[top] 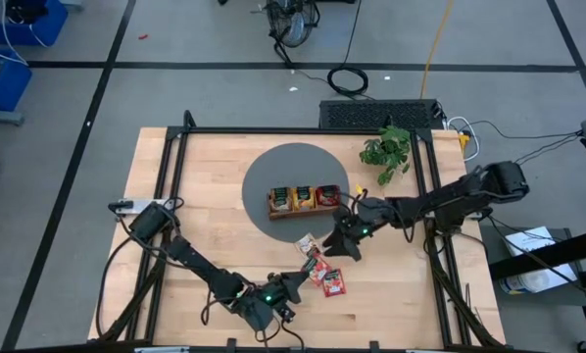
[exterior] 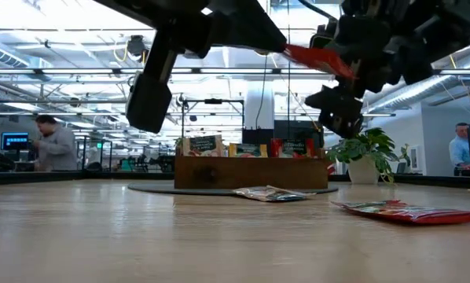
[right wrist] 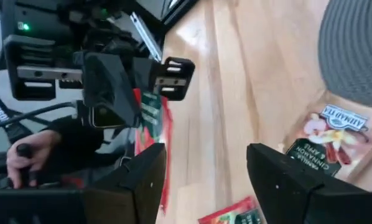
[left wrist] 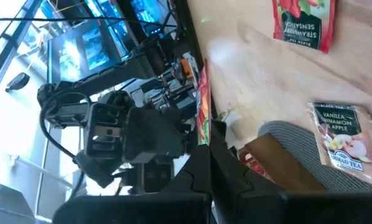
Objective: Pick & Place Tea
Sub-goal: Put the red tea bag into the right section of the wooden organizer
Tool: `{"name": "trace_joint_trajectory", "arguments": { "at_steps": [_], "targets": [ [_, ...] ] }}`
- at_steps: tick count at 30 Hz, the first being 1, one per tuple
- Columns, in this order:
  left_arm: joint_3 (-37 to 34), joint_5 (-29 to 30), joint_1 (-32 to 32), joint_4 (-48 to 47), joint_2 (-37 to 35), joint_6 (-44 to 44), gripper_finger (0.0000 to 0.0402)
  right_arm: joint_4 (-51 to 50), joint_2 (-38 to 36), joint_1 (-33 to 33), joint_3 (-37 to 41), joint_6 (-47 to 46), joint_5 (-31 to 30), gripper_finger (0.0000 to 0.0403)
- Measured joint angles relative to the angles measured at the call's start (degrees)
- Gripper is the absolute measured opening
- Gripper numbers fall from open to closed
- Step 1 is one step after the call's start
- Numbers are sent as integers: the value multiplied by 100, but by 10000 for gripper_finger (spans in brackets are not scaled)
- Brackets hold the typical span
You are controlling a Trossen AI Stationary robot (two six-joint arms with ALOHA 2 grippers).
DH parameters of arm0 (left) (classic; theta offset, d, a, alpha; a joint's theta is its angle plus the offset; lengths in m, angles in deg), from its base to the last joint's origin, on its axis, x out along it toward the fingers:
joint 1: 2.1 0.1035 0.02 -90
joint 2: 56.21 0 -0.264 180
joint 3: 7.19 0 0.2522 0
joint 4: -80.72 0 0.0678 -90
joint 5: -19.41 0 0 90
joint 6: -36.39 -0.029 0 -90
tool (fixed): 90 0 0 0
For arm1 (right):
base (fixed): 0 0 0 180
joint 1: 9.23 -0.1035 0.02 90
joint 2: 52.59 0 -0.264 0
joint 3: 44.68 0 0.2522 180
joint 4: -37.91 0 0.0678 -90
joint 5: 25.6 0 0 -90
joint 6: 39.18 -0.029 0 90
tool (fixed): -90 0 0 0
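The left gripper (left wrist: 206,144) has its fingers pressed together on a red tea sachet (left wrist: 202,99). It pinches the sachet at one edge. The rest of the sachet sticks out past the fingertips, up in the air above the table (top: 195,186).

The right gripper (right wrist: 208,180) is right in front of it, with its fingers spread wide and nothing in them. The red sachet hangs just ahead of those open fingers.

The sachet looks very light, thin and bendy, like a small paper envelope. Its skin looks smooth, so it may slip. It is best to pinch it flat across an edge or corner, not too hard, so it does not crumple or tear.

It is a flat square, red with a green patch and some printed words.

More tea lies flat on the table under and beside the two grippers: a vanilla sachet (left wrist: 340,134) and a strawberry sachet (left wrist: 301,22). Past the right gripper stands the wooden tray (top: 303,213) with sachets inside.
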Motion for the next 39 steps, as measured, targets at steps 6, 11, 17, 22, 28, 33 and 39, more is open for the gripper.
{"name": "trace_joint_trajectory", "arguments": {
  "at_steps": [6,11,17,22,28,33,39],
  "targets": [
    [2,-6,126,83,-2,-47,1,281,228,-31,-9,-228,319,201],
    [4,-204,284,161,-10,75,1,672,471,-202,-9,-152,313,189],
    [4,-370,356,146,-9,229,1,891,484,-229,-9,166,307,154],
    [4,-406,397,152,-9,305,1,773,487,-379,-9,798,329,94],
    [4,-407,406,148,-9,538,3,915,486,-582,-7,1466,109,11],
    [4,97,409,171,-9,1055,12,748,247,-578,-2,1912,-307,8],
    [4,902,366,97,-9,1819,49,-276,-440,-567,-2,2668,-819,7]
  ]
}}
